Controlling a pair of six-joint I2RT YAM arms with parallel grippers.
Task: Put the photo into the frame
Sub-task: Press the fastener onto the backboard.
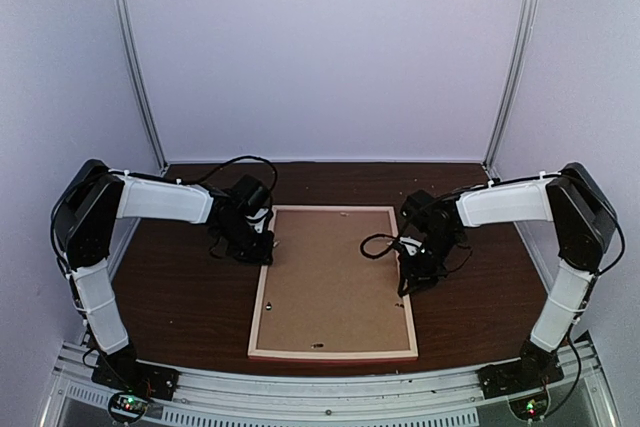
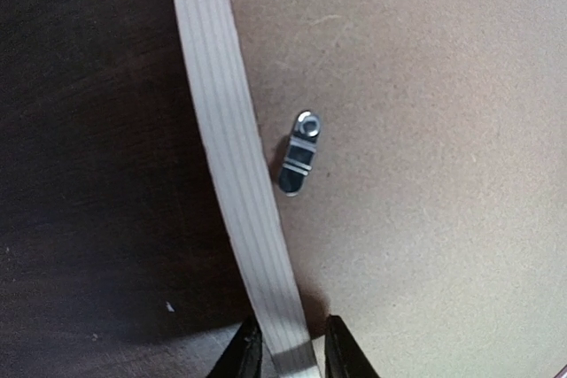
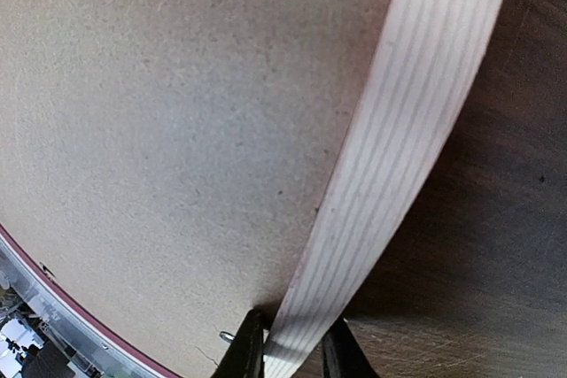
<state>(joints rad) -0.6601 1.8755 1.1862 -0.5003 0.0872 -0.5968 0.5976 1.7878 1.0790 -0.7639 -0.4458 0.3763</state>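
The frame lies back-up on the dark table, its pale wood rails around a plain brown backing board. The photo is not in view. My left gripper stands over the frame's left rail, one finger on each side of it, opening. My right gripper straddles the right rail the same way, closed against it. A small metal turn clip sits on the board just inside the left rail.
The dark wood table lies on both sides of the frame. White walls enclose the back and sides. A metal rail with the arm bases runs along the near edge. The frame's pink near edge shows by the rail.
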